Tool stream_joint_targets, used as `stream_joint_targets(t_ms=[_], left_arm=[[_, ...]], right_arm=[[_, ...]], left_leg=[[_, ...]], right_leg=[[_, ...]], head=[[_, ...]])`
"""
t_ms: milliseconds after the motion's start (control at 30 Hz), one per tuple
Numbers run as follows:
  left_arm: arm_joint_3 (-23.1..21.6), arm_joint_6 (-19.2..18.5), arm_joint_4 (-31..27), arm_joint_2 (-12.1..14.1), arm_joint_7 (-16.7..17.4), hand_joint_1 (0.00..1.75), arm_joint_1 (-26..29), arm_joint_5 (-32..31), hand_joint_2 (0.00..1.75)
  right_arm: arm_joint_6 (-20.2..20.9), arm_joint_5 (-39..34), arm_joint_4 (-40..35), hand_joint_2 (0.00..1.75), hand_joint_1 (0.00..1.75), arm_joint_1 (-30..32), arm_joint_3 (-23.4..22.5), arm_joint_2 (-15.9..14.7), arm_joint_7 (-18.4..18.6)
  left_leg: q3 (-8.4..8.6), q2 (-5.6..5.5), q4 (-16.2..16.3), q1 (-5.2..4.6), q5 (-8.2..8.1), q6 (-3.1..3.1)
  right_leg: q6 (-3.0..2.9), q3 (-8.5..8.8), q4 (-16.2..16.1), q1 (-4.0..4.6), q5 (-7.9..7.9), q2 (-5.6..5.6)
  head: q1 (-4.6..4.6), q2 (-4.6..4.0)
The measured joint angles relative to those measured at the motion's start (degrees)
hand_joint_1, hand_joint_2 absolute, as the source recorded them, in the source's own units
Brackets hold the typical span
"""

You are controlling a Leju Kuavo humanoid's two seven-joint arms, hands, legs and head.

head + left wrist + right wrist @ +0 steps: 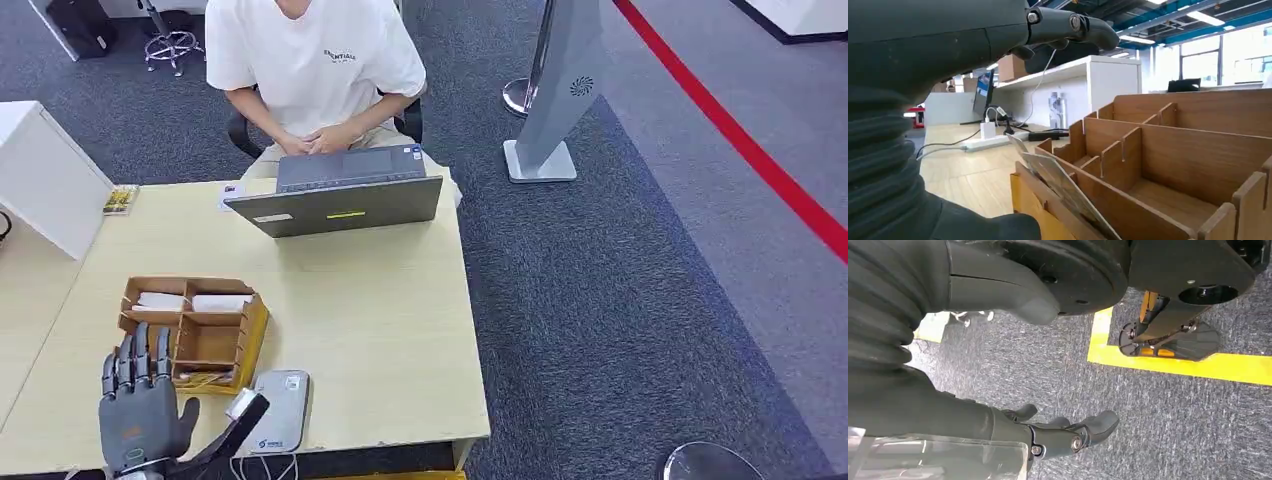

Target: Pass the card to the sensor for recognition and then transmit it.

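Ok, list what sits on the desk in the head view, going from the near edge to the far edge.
robot hand → grey sensor pad → wooden organizer → laptop, with a person seated beyond the desk.

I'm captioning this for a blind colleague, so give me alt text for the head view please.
The robot's left hand, fingers spread and holding nothing, hovers at the near edge of a pale wooden desk beside a compartmented wooden organizer and a grey card sensor. Across the desk, a person in a white T-shirt sits behind an open laptop.
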Motion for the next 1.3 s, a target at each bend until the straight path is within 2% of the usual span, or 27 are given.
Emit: stream_joint_targets(t_ms=[1300], left_arm=[[0.98,0.35,2.97,-0.07,-0.44,0.0,-1.4,0.2,1.75]], right_arm=[[0.02,0.65,-0.09,1.75,0.0,-0.06,0.83,0.0,0.31]], left_leg=[[0.0,0.0,0.0,0.0,0.0,0.0]], right_leg=[[0.0,0.0,0.0,0.0,0.0,0.0]], head=[[0.0,0.0]])
